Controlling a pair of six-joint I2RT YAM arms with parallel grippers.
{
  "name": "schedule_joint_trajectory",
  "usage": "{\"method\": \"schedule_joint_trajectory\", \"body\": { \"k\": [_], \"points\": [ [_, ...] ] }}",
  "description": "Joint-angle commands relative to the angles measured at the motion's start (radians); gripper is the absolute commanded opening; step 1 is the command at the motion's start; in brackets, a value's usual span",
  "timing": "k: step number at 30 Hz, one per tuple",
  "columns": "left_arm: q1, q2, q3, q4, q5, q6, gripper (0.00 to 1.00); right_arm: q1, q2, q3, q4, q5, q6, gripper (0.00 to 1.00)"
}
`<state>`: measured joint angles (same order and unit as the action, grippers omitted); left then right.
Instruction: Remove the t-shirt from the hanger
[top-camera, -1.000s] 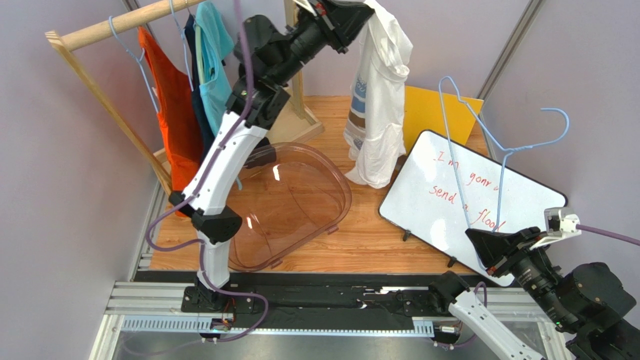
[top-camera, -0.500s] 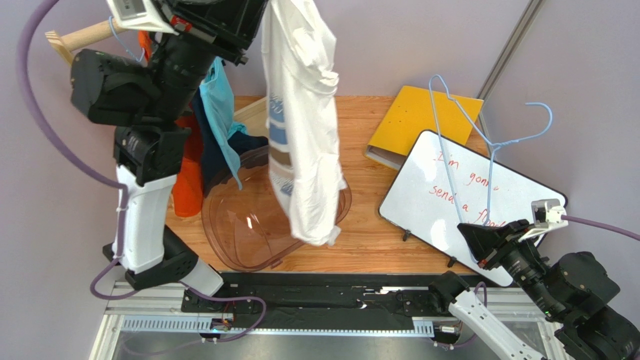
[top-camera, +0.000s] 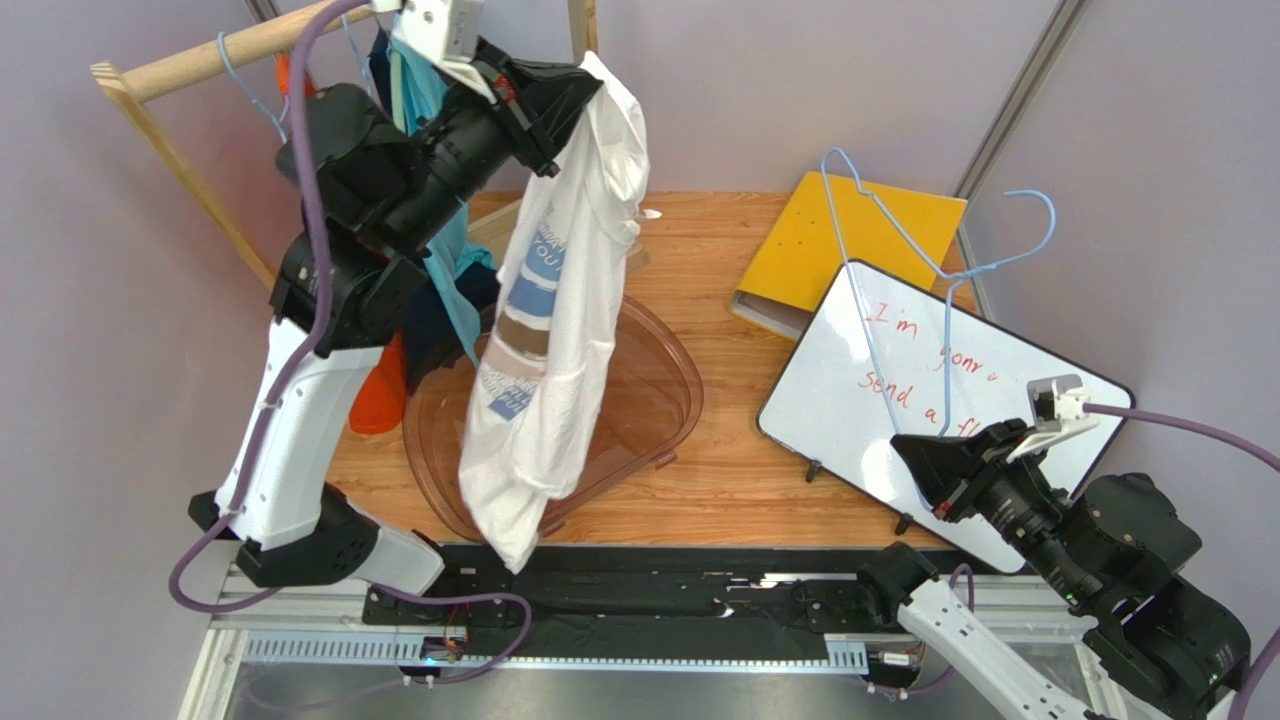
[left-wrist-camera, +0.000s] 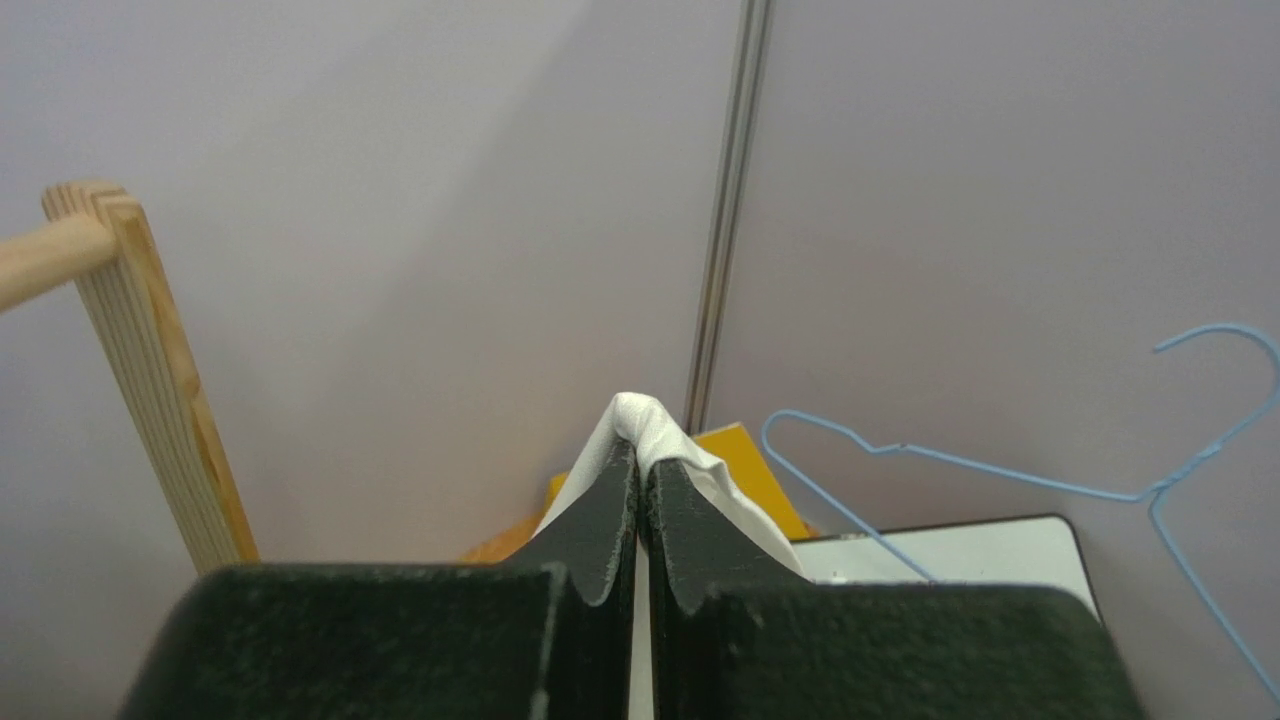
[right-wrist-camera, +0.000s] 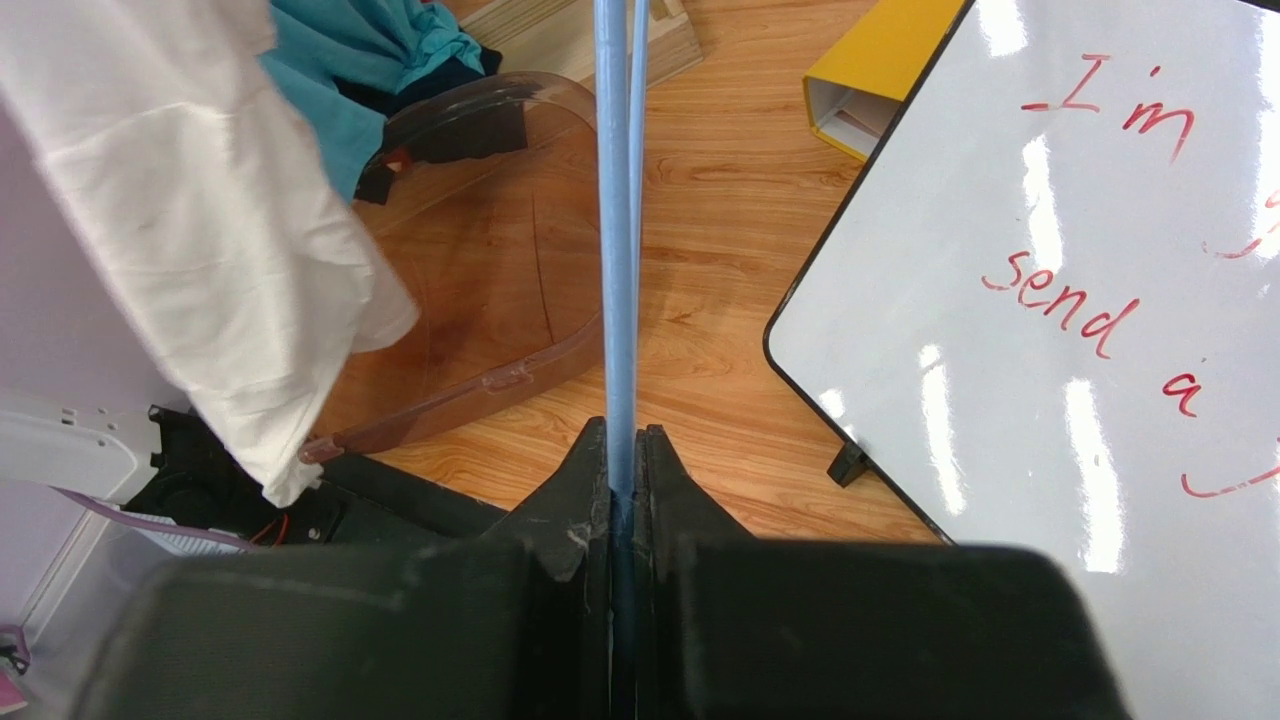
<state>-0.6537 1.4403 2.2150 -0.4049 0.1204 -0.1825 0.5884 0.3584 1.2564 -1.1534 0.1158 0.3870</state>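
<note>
Far left there's one wooden rack (top-camera: 181, 60) with three pieces of clothing bunched on it: one orange (top-camera: 373, 405), one dark navy (top-camera: 436, 330), one teal (right-wrist-camera: 353, 75). I can make out one light-blue hook over the rail; the arm hides the rest, so no idea how many hangers are up there.

Next is the left claw (left-wrist-camera: 642, 462), up high by the rack. It's clamped fully together with a fold of the one white t-shirt (top-camera: 549, 315) pinched between the tips. The shirt has blue and brown stripes on it. It's off the hanger and dangles from that claw, draped down over the single clear brownish plastic tub (top-camera: 669, 390) on the wooden desk (top-camera: 751, 450), and its bottom end reaches past the tub's near rim.

To the right there's one yellow folder (top-camera: 887, 225) lying at the far side of the desk. Just near of it is one whiteboard (top-camera: 962, 405) with red handwriting.

Far right, the right claw (right-wrist-camera: 624, 438) sits low at the near edge, also squeezed tight, this time on one bare light-blue wire hanger (right-wrist-camera: 619, 390). Two strands of the wire come up out of the pinch, and the hanger stands up over the whiteboard with its hook at the top right. It's well apart from the shirt.
</note>
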Motion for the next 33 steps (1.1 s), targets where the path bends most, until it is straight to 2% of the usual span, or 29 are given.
{"method": "schedule_joint_trajectory", "body": {
  "k": [1,3,6,7,9,10,16,19,24,29,32,33],
  "points": [
    [0.020,0.023,0.035,-0.051,-0.008,0.008,0.00,0.004,0.017,-0.002,0.070,-0.012,-0.027,0.00],
    [0.020,0.016,0.002,-0.055,-0.016,-0.003,0.00,0.004,0.017,-0.005,0.070,-0.007,-0.033,0.00],
    [0.019,-0.053,-0.165,-0.032,-0.048,-0.034,0.00,0.005,0.017,-0.014,0.072,-0.002,-0.036,0.00],
    [0.019,-0.110,-0.286,-0.006,-0.073,-0.041,0.00,0.005,0.019,-0.015,0.073,-0.004,-0.037,0.00],
    [0.020,-0.168,-0.401,0.003,-0.105,-0.069,0.00,0.004,0.022,-0.020,0.080,-0.005,-0.046,0.00],
    [0.020,-0.223,-0.505,-0.009,-0.151,-0.084,0.00,0.004,0.027,-0.020,0.081,-0.010,-0.049,0.00],
    [0.020,-0.440,-0.835,-0.153,-0.255,-0.140,0.00,0.004,0.050,-0.035,0.113,-0.022,-0.072,0.00],
    [0.022,-0.558,-0.941,-0.248,-0.335,-0.158,0.00,0.005,0.057,-0.052,0.130,-0.027,-0.079,0.00],
    [0.022,-0.708,-1.012,-0.331,-0.410,-0.179,0.00,0.005,0.067,-0.080,0.162,-0.044,-0.079,0.00],
    [0.020,-0.673,-1.106,-0.263,-0.340,-0.247,0.00,0.004,0.067,-0.101,0.175,-0.065,-0.066,0.00],
    [0.020,-0.554,-1.178,-0.158,-0.220,-0.310,0.00,0.004,0.063,-0.104,0.163,-0.068,-0.057,0.00],
    [0.022,-0.463,-1.184,-0.140,-0.197,-0.345,0.00,0.005,0.062,-0.103,0.158,-0.070,-0.054,0.00]
  ]
}}
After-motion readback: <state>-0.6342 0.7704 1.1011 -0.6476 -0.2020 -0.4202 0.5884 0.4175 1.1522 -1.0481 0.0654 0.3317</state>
